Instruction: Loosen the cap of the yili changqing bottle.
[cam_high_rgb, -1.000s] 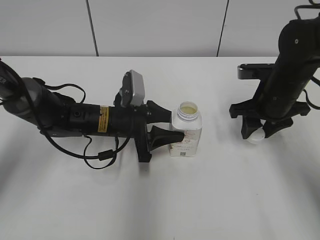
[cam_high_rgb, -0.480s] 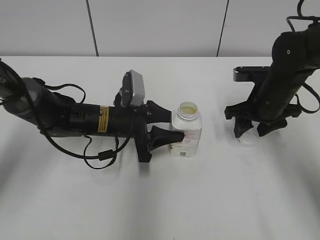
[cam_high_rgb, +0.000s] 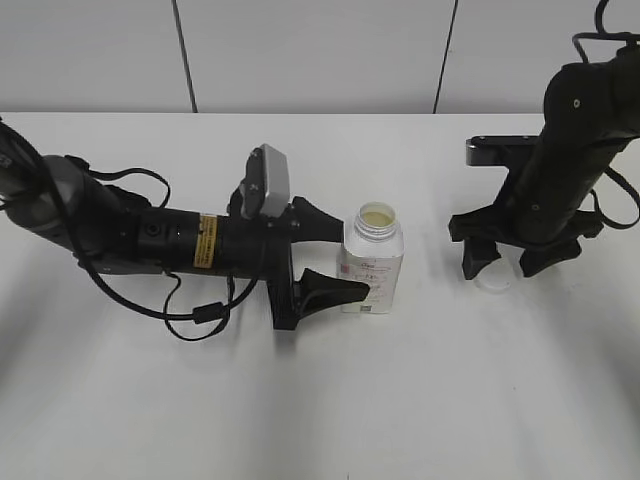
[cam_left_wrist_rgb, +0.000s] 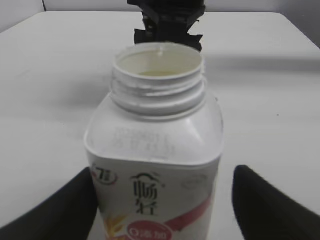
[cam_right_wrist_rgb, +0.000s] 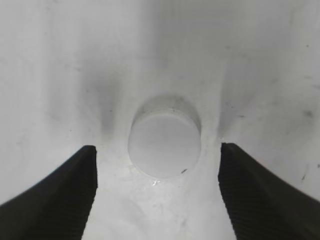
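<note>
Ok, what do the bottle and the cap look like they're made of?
Bottle: probably matte white plastic, going by the moulded neck threads and soft rounded shoulders, with red print on the front; it could be coated carton. Cap: smooth white, slightly glossy, likely plastic; it lies on the table between the right end effector's open fingers.

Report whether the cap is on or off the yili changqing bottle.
Off. The bottle stands with its threaded neck bare and mouth open, while the cap lies on the table between the right gripper's open fingers.

yili changqing bottle (cam_high_rgb: 372, 257) stands mid-table (cam_high_rgb: 420, 400); cap (cam_high_rgb: 494, 280) lies on table to its right, well apart.
</note>
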